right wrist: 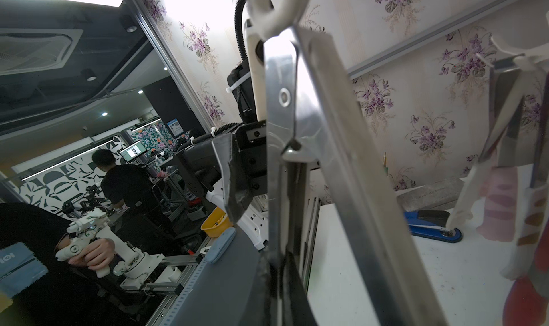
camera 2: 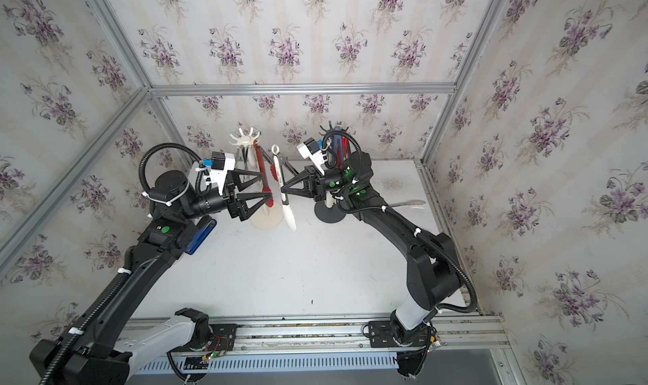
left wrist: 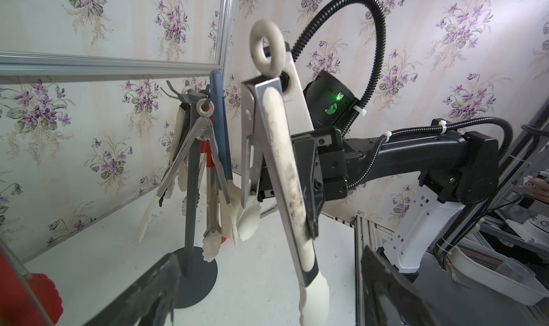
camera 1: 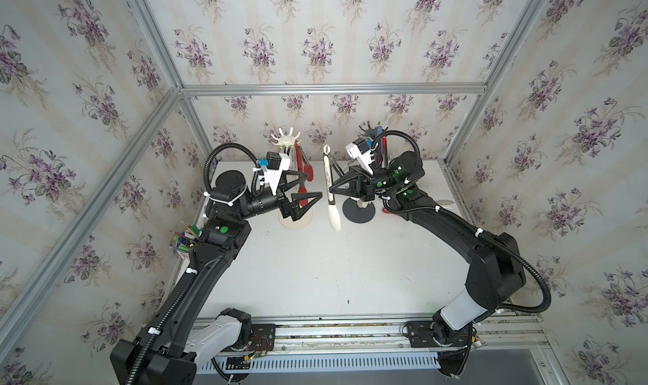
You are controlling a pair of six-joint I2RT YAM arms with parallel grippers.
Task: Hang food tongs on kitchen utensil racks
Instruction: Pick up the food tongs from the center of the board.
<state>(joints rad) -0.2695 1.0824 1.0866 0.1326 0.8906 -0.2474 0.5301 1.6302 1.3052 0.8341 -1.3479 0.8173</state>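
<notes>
right gripper [camera 1: 331, 189] clamps white tongs [camera 1: 328, 172] mid-handle; left gripper [camera 1: 314, 185] splayed empty, small gap beside.

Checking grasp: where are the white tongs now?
The white tongs sit in the right claw, between the cream-white rack and dark grey rack, in both top views.
</notes>
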